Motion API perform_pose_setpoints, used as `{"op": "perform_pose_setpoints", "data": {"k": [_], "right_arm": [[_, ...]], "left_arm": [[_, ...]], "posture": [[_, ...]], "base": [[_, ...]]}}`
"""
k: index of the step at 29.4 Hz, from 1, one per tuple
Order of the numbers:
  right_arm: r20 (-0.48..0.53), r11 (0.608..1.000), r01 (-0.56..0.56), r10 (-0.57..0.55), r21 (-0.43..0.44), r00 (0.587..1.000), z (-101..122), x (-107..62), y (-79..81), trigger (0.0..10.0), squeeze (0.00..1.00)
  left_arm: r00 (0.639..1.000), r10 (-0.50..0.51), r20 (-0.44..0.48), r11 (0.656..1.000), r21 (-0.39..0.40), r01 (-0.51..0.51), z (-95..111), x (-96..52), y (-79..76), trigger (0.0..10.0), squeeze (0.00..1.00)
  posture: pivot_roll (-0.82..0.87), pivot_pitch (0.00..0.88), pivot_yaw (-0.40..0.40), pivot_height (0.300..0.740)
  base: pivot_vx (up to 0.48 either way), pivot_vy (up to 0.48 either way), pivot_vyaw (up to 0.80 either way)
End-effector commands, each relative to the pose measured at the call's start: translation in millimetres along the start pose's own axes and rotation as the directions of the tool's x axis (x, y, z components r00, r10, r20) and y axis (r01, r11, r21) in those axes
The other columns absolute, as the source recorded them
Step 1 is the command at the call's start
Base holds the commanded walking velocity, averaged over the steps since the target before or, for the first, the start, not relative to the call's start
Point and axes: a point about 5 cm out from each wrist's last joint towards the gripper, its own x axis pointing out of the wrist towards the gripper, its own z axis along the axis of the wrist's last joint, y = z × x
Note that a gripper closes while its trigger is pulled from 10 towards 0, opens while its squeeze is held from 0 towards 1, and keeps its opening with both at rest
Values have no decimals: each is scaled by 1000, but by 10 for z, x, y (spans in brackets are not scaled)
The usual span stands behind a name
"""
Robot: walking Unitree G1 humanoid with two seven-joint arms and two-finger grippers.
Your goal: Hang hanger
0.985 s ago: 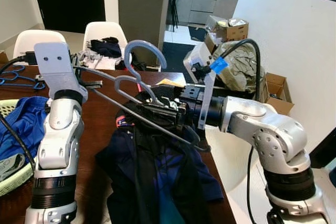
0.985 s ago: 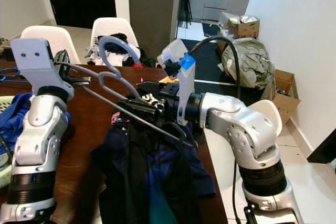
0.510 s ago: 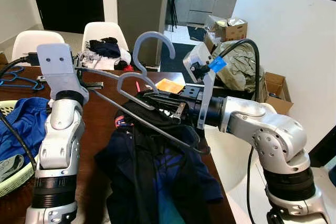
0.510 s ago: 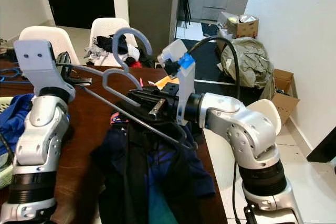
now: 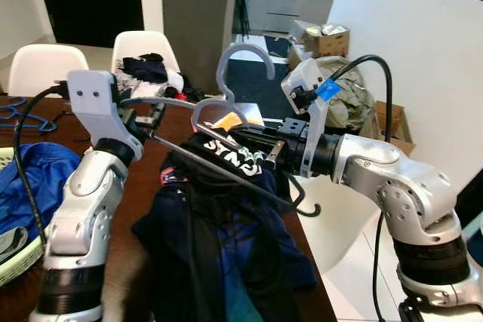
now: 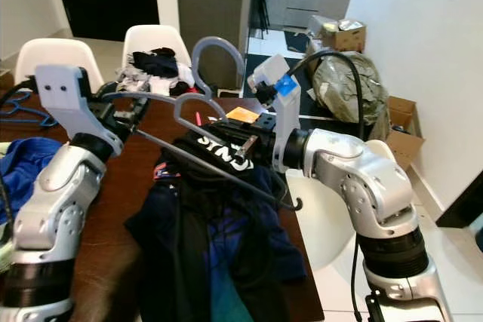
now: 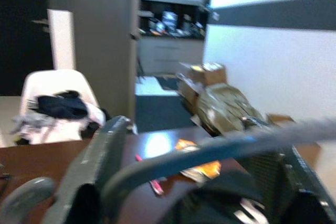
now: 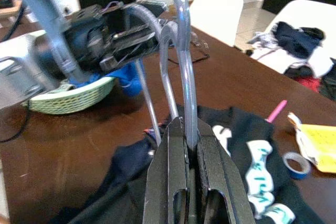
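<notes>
The two black fingers (image 8: 178,182) of the right gripper (image 5: 260,148) are pressed together on the neck of a grey plastic hanger (image 5: 226,99), just below its hook. The left gripper (image 5: 147,122) has its fingers wide open around the hanger's left shoulder end, and the hanger is held in the air by the right gripper, above a dark wooden table (image 5: 143,186). The hook points upward, and the hanger's lower bar slopes down towards the robot's right, ending in a small upturned hook past the table edge.

A dark navy and black garment (image 5: 219,239) with white lettering lies on the table beneath the hanger. On the table beyond it lie a yellow notepad (image 5: 226,120), a pink pen (image 8: 276,110) and a small roll of blue tape (image 8: 297,164). A pale green basket (image 5: 19,254) holding blue clothing (image 5: 30,179) sits at the robot's left. Blue hangers (image 5: 11,107) lie at the far left of the table. Two white chairs (image 5: 143,47) stand behind the table, one piled with clothes. To the right, against a white wall, are cardboard boxes (image 5: 328,35) and a stuffed grey-green bag (image 5: 351,99).
</notes>
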Motion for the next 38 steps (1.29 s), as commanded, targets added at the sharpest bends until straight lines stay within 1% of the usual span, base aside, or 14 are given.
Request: {"op": "perform_pose_setpoints", "data": {"k": [1, 8, 9, 11, 12, 13, 18, 22, 23, 26, 28, 33, 34, 38], "right_arm": [[82, 999, 19, -16, -37, 996, 114, 12, -37, 0, 0], [185, 998, 0, 13, -66, 983, 275, -123, -98, 0, 0], [201, 989, -86, 109, -122, 974, 299, -165, 7, 0, 0], [174, 979, -125, 153, -162, 973, 264, -178, 63, 0, 0], [134, 968, -161, 189, -193, 973, 206, -183, 115, 0, 0], [88, 959, -184, 207, -216, 974, 138, -178, 150, 0, 0], [-9, 946, -212, 216, -246, 976, -4, -142, 199, 0, 0], [-140, 938, -219, 187, -267, 972, -211, -42, 242, 0, 0], [-194, 950, -179, 131, -255, 972, -284, 39, 214, 0, 0], [-213, 953, -144, 87, -266, 973, -285, 75, 167, 0, 0], [-219, 948, -147, 85, -282, 972, -286, 73, 163, 0, 0], [-190, 958, -113, 63, -265, 980, -256, 98, 132, 0, 0], [-190, 964, -45, -6, -263, 982, -262, 101, 35, 0, 0], [-205, 959, 63, -123, -278, 971, -295, 80, -138, 0, 0]], "left_arm": [[980, -194, -38, 981, -19, 193, -75, 1, -347, 10000, 1000], [969, -225, -104, 974, 12, 228, -178, -39, -362, 10000, 1000], [970, -206, -127, 977, 36, 212, -196, -26, -331, 10000, 1000], [976, -175, -130, 982, 41, 182, -195, -9, -295, 10000, 1000], [980, -152, -127, 987, 42, 158, -188, 3, -265, 10000, 400], [983, -140, -118, 989, 38, 146, -173, 12, -249, 10000, 0], [986, -152, -70, 988, 1, 153, -94, 29, -265, 10000, 0], [969, -247, 26, 967, -50, 248, 69, 39, -419, 10000, 0], [906, -417, 72, 903, -77, 422, 130, -21, -695, 10000, 0], [838, -538, 92, 830, -111, 546, 132, -103, -922, 10000, 0], [821, -562, 96, 813, -120, 570, 132, -123, -974, 10000, 0], [801, -591, 94, 790, -129, 599, 116, -143, -1055, 10000, 0], [799, -593, 102, 788, -133, 601, 131, -146, -1061, 10000, 0], [828, -542, 142, 818, -138, 559, 224, -110, -960, 10000, 0]], "posture": [[85, 0, -58, 740], [83, 0, -57, 740], [81, 0, -56, 740], [81, 0, -56, 740], [81, 1, -54, 740], [81, 1, -54, 740], [81, 1, -53, 740], [80, 1, -51, 740], [79, 0, -49, 740], [76, 0, -49, 740], [76, 0, -49, 740], [74, 0, -50, 740], [76, 0, -53, 740], [83, 1, -56, 740]], "base": [[0, 0, 0], [0, 0, 0], [0, 0, 0], [0, 0, 0], [0, 0, 0], [0, 0, 0], [0, 0, 0], [0, 0, 0], [0, 0, 0], [0, 0, 0], [0, 0, 0], [0, 0, 0], [0, 0, 0], [0, 0, 0]]}}
